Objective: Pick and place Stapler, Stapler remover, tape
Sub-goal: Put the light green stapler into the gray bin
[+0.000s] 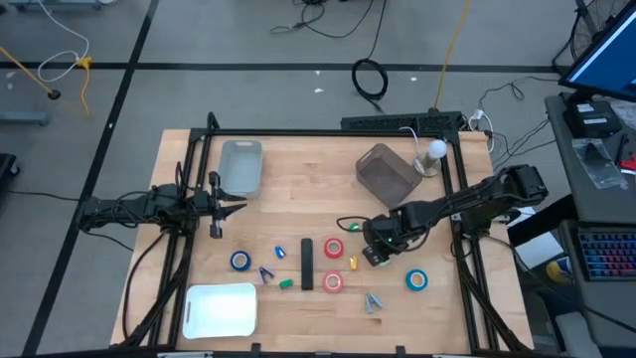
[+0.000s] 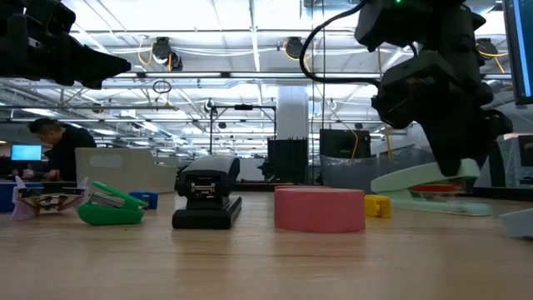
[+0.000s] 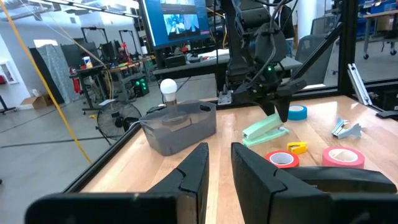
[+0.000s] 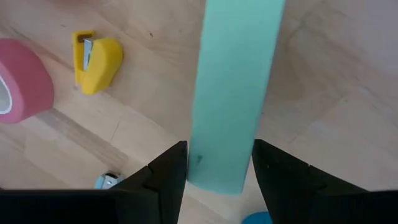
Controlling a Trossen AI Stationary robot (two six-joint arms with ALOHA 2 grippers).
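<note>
My right gripper (image 1: 377,253) reaches in from the table's right and is part open around a mint-green stapler (image 4: 233,81), right of the table's middle. Two red tape rolls (image 1: 334,249) (image 1: 334,283) lie just left of it. One blue roll (image 1: 415,280) lies nearer the front right, the other (image 1: 240,261) at the left. A black stapler (image 1: 306,264) lies flat between the rolls. A silver staple remover (image 1: 373,301) sits near the front edge. My left gripper (image 3: 219,165) hovers open at the table's left, touching nothing. My right gripper has the mint-green stapler's end (image 4: 219,163) between its two fingers (image 4: 168,177), one on each long side. The fingers come from above, pointing down, and lie across the stapler's length. In the low view the stapler's base (image 2: 454,206) looks level with the table.
A grey bin (image 1: 241,164) and a dark see-through bin (image 1: 388,171) stand at the far side, and a white lid (image 1: 221,308) lies at the front left. A yellow mini stapler (image 4: 96,59), a green one (image 1: 286,283) and a purple remover (image 1: 264,273) lie among the rolls.
</note>
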